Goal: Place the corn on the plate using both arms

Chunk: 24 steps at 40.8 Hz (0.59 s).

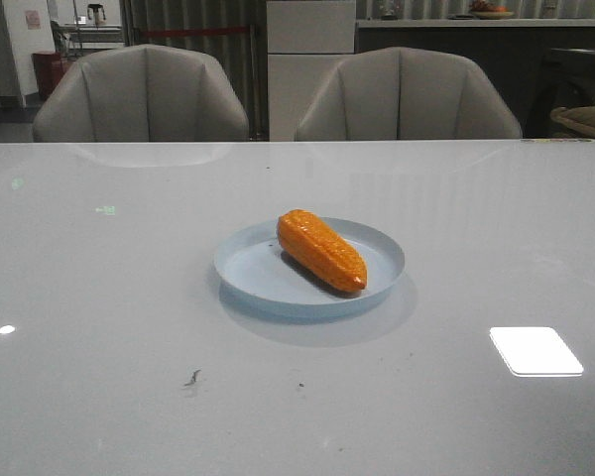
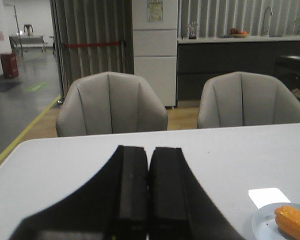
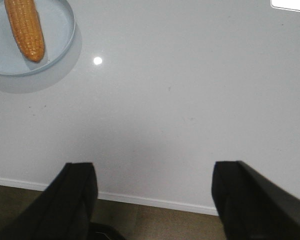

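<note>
The orange corn lies on the pale blue plate near the middle of the table, its tapered tip towards the front right. Neither arm shows in the front view. In the left wrist view my left gripper is shut and empty, over the table well away from the plate and corn. In the right wrist view my right gripper is open and empty above the table's edge, far from the plate and corn.
Two grey chairs stand behind the table's far edge. A bright light reflection lies on the table at the front right. The floor shows past the table edge in the right wrist view.
</note>
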Motion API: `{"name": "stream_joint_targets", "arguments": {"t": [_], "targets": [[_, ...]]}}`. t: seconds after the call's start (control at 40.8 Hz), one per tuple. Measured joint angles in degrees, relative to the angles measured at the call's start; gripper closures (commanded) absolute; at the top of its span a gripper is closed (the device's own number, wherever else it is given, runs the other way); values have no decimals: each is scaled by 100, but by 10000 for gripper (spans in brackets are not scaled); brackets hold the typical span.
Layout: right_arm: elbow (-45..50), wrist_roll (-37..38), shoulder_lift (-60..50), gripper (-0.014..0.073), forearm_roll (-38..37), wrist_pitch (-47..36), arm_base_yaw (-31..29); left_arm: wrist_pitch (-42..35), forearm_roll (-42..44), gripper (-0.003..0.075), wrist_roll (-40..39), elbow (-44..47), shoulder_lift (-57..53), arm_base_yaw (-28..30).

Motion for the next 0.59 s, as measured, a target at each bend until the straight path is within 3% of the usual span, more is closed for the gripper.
{"name": "stream_joint_targets", "arguments": {"t": [0.319,0.588], "targets": [[0,0,0,12,0,0,0,-88,0,626,0,1262,-1672,0],[0,0,0,12,0,13,0,-237,0,626,0,2013,-1853,0]]}}
